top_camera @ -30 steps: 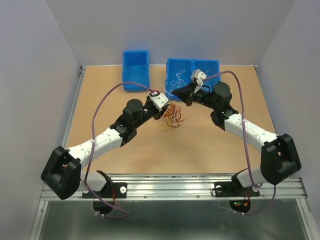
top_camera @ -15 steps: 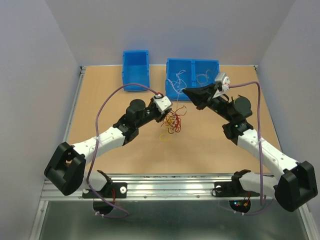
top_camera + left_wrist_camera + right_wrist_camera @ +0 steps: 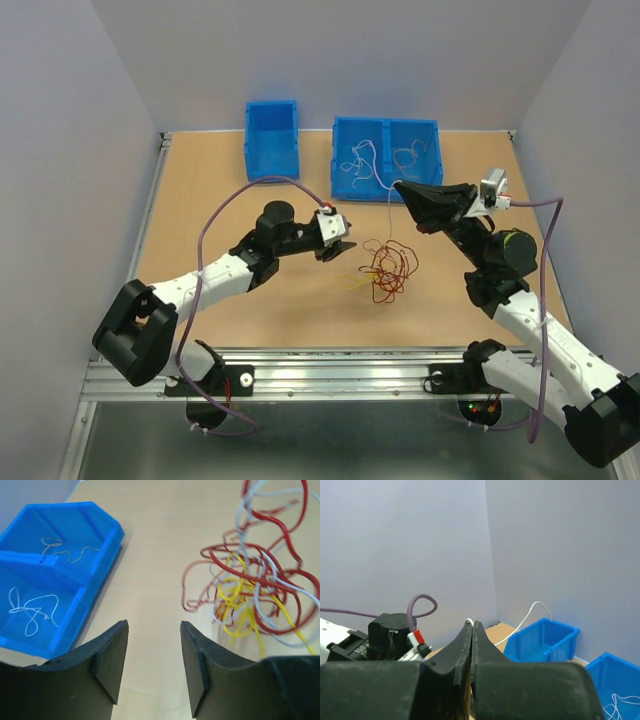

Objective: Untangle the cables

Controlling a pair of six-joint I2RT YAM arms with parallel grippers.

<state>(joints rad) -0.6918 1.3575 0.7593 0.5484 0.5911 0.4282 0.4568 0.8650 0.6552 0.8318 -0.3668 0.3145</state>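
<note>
The table [image 3: 300, 310] is a rectangular panel with a matte, light wood-coloured top. A thin metal strip [image 3: 148, 215] borders its left edge. A slotted aluminium rail [image 3: 340, 368] runs along the near edge from left to right. Nearer than the rail lies a flat grey panel [image 3: 340, 440]. Plain pale grey-lilac walls enclose the table: the back wall [image 3: 330, 50] on the far side, the left wall [image 3: 60, 150] and the right wall [image 3: 590, 110]. Lighting is even and diffuse; shadows on the table are soft.
</note>
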